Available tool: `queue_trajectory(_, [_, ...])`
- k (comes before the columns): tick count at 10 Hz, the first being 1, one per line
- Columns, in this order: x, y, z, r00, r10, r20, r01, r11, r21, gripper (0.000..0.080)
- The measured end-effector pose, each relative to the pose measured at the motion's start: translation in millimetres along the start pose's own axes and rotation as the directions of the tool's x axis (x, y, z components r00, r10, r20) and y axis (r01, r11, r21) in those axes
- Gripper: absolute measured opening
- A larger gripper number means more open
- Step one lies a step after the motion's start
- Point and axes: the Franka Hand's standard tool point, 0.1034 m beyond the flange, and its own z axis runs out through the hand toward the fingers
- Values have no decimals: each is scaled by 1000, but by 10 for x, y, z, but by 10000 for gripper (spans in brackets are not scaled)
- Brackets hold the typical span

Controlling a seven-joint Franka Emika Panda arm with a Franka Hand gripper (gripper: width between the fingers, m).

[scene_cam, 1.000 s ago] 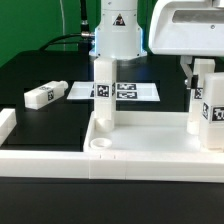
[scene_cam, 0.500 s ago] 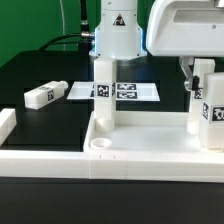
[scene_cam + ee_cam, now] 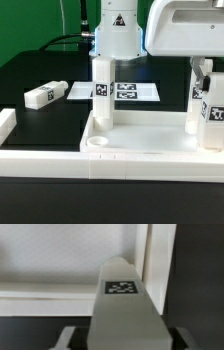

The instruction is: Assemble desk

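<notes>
The white tray-like tabletop (image 3: 60, 155) lies upside down at the front. One white tagged leg (image 3: 103, 95) stands upright in its far corner on the exterior view's left. My gripper (image 3: 200, 66) comes down on the exterior view's right, shut on another upright leg (image 3: 198, 100) at the near right corner. A further tagged leg (image 3: 214, 122) stands just behind it. In the wrist view the held leg (image 3: 122, 297) runs from between my fingers (image 3: 72, 338) down to the tabletop's corner (image 3: 155, 258). A loose leg (image 3: 40, 96) lies on the black table to the left.
The marker board (image 3: 130, 91) lies flat behind the tabletop. The arm's white base (image 3: 117, 30) stands at the back. A white border bar (image 3: 5, 125) sits at the exterior view's left edge.
The gripper and the held leg have turned a little at the right corner; the dark finger seen beside the leg earlier still shows now. The tabletop and its standing legs have shifted slightly left. Everything else is still.
</notes>
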Motion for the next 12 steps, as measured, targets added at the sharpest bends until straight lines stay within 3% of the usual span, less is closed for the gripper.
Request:
queue_trajectory(2, [-5, 2, 8, 989, 148, 2, -148, 989, 3, 289])
queue_trajectory(5, [-21, -20, 14, 878, 479, 12, -480, 877, 10, 290])
queue_trajectory(7, [-23, -13, 18, 780, 626, 15, -626, 780, 7, 290])
queue_trajectory(12, [-17, 15, 25, 445, 895, 36, -896, 445, 8, 290])
